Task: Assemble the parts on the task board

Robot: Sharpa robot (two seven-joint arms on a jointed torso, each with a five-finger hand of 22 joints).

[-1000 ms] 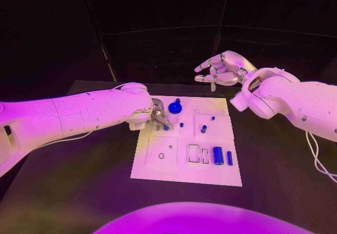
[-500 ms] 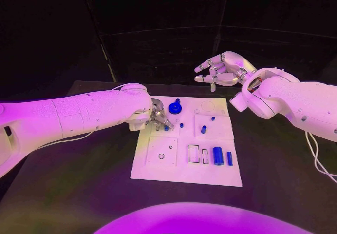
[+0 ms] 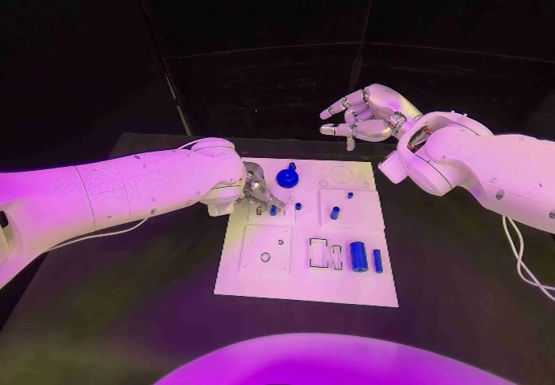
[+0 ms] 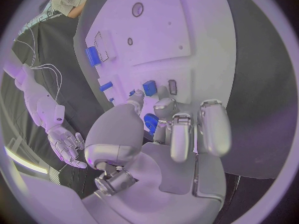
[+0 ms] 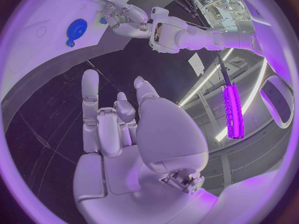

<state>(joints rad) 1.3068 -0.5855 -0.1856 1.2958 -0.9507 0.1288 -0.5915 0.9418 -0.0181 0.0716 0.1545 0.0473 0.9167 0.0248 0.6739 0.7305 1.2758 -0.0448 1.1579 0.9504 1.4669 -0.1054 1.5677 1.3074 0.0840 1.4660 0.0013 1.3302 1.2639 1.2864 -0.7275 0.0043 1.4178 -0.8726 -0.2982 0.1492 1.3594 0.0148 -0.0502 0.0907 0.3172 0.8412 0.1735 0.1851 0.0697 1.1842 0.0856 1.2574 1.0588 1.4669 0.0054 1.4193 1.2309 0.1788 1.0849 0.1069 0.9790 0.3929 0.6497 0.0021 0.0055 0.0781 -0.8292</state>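
left hand [image 3: 257,191] closed near a small blue part [image 4: 149,88] over the board [image 3: 303,277]; right hand [image 3: 368,112] hovered, fingers spread, holding nothing.

left hand [image 3: 256,191]: fingertips low over upper-left of task board [image 3: 308,282] in head view; contact with small blue part [image 4: 149,87] cannot be told, grip undecidable.
gear-shaped blue part [image 4: 150,123]: left wrist view, mostly hidden behind fingers [image 4: 181,134].
task board: far corner cut off by circle's upper edge, right wrist view.
small blue pegs [image 3: 335,212]: short cylinders.
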